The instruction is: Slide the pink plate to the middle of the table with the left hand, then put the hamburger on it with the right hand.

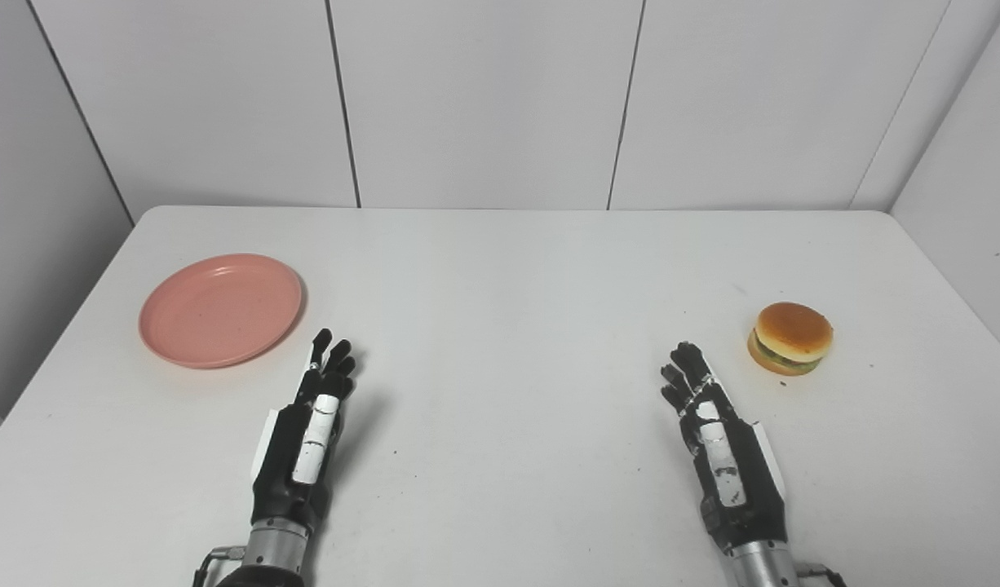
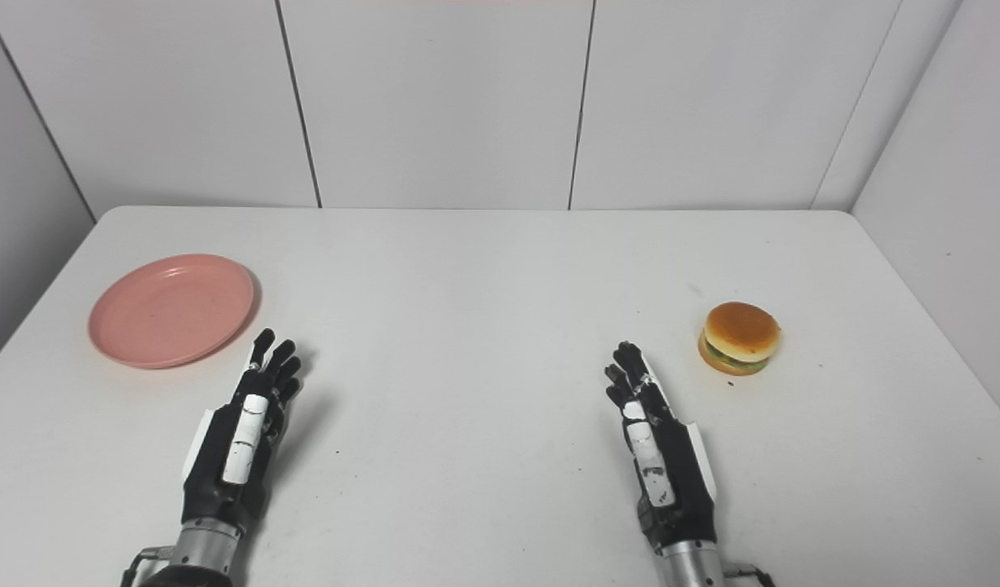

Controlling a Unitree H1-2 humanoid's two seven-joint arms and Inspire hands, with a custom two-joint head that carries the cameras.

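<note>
A round pink plate (image 1: 220, 309) lies empty on the left side of the white table (image 1: 500, 269). A hamburger (image 1: 790, 337) with a tan bun sits upright on the table's right side. My left hand (image 1: 306, 436) rests over the table just right of and nearer than the plate, fingers stretched forward and holding nothing; a small gap separates its fingertips from the plate's rim. My right hand (image 1: 716, 436) is likewise open, its fingertips a short way left of and nearer than the hamburger, not touching it.
White wall panels stand behind the table's far edge (image 1: 500, 209). The table's left edge runs close past the plate, and its right edge lies a little beyond the hamburger. Bare tabletop stretches between the two hands.
</note>
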